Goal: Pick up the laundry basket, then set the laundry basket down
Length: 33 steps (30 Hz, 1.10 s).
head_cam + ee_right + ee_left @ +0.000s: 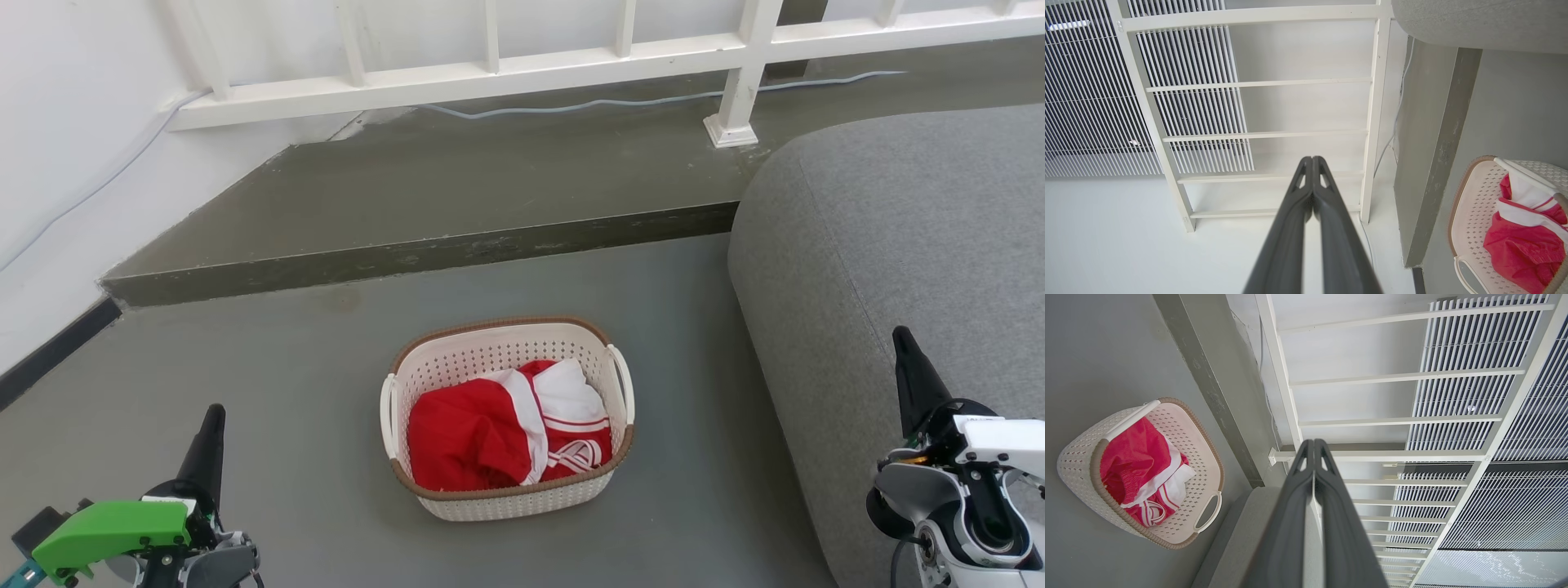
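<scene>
The laundry basket (514, 502) stands upright on the grey floor (245, 367). It is cream and perforated, with a brown woven-look rim and a white loop handle (386, 416) on each short side. A heap of red and white clothing (482, 433) lies inside it, bunched towards the near end and not rising above the rim.

Both arms are well apart from the basket. The left pincer (214, 420) hangs off to the basket's left, on the robot's side of it, with its dark tip pointing away from the robot. Seen from its own wrist, its two fingers (1290, 522) lie pressed together along their length, narrowed right down with nothing between them. The right pincer (904, 347) hangs off to the basket's right, also on the robot's side of it. Its fingers (1286, 245) also meet at the tips, and it is just as empty.

A grey upholstered seat (898, 229) bulks up on the basket's right, near it but not touching. Beyond the basket the floor rises in a low, scuffed step (424, 253). Farther back stands a white railing (490, 77), with a pale cable (612, 102) trailing along its foot. A white wall (65, 163) closes off the corner to the basket's far left.
</scene>
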Tool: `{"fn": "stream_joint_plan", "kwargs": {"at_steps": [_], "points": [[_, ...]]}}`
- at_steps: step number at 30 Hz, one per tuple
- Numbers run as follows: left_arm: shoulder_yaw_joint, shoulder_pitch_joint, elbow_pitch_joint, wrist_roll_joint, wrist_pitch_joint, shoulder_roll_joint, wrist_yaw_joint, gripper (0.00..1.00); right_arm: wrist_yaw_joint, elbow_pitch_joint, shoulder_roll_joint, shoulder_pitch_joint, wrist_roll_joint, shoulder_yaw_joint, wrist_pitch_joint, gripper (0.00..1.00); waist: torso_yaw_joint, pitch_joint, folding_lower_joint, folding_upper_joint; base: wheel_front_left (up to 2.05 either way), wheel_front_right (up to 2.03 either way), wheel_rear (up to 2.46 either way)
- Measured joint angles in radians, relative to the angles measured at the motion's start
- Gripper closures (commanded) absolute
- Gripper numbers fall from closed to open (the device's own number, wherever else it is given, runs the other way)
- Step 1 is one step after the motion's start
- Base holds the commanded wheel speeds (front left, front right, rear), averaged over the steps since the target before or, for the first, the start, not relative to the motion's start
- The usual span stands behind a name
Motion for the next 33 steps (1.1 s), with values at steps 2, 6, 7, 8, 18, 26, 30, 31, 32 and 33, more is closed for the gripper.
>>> {"fn": "stream_joint_plan", "kwargs": {"at_steps": [2, 6, 7, 8, 18, 26, 30, 31, 32, 33], "points": [[0.000, 0.000, 0.001, 0.000, 0.000, 0.000, 0.000, 1.00, 0.000, 0.001, 0.000, 0.000, 0.000, 0.000, 0.000, 1.00, 0.000, 0.000, 0.0000, 0.0000, 0.00, 0.00, 0.00], [0.000, 0.000, 0.004, 0.000, 0.000, 0.000, -0.007, 1.00, 0.000, 0.004, 0.000, -0.001, 0.000, 0.000, 0.000, 1.00, 0.000, 0.000, 0.0000, 0.0000, 0.00, 0.00, 0.00], [0.001, -0.001, 0.004, 0.000, 0.000, 0.000, -0.007, 1.00, 0.000, 0.005, 0.000, -0.001, 0.000, -0.001, 0.000, 1.00, 0.000, 0.000, 0.0000, 0.0000, 0.00, 0.00, 0.00], [0.001, -0.001, 0.005, 0.000, 0.000, 0.000, -0.007, 1.00, 0.000, 0.005, 0.000, -0.001, 0.000, -0.001, 0.000, 1.00, 0.000, 0.000, 0.0000, 0.0000, 0.00, 0.00, 0.00], [0.002, -0.005, 0.009, 0.000, 0.004, 0.000, -0.008, 1.00, 0.000, 0.010, 0.000, -0.009, 0.000, -0.002, 0.000, 1.00, 0.000, 0.000, 0.0000, 0.0000, 0.00, 0.00, 0.00], [0.002, -0.010, 0.013, 0.000, 0.007, 0.000, -0.008, 1.00, 0.000, 0.012, 0.000, -0.009, 0.000, -0.002, 0.000, 1.00, 0.000, -0.001, 0.0000, 0.0000, 0.00, 0.00, 0.00], [0.002, -0.010, 0.015, 0.000, 0.007, 0.000, -0.008, 1.00, 0.000, 0.012, 0.000, -0.009, 0.000, -0.003, 0.000, 1.00, 0.000, -0.001, 0.0000, 0.0000, 0.00, 0.00, 0.00], [0.002, -0.010, 0.016, 0.000, 0.007, 0.000, -0.008, 1.00, 0.000, 0.013, 0.000, -0.009, 0.000, -0.003, 0.000, 1.00, 0.000, -0.001, 0.0000, 0.0000, 0.00, 0.00, 0.00], [0.002, -0.010, 0.016, 0.000, 0.007, 0.000, -0.008, 1.00, 0.000, 0.013, 0.000, -0.010, 0.000, -0.003, 0.000, 1.00, 0.000, -0.001, 0.0000, 0.0000, 0.00, 0.00, 0.00], [0.003, -0.010, 0.016, 0.000, 0.007, 0.000, -0.008, 1.00, 0.001, 0.013, 0.000, -0.010, 0.000, -0.003, 0.001, 1.00, 0.000, -0.001, 0.0000, 0.0000, 0.00, 0.00, 0.00]]}}
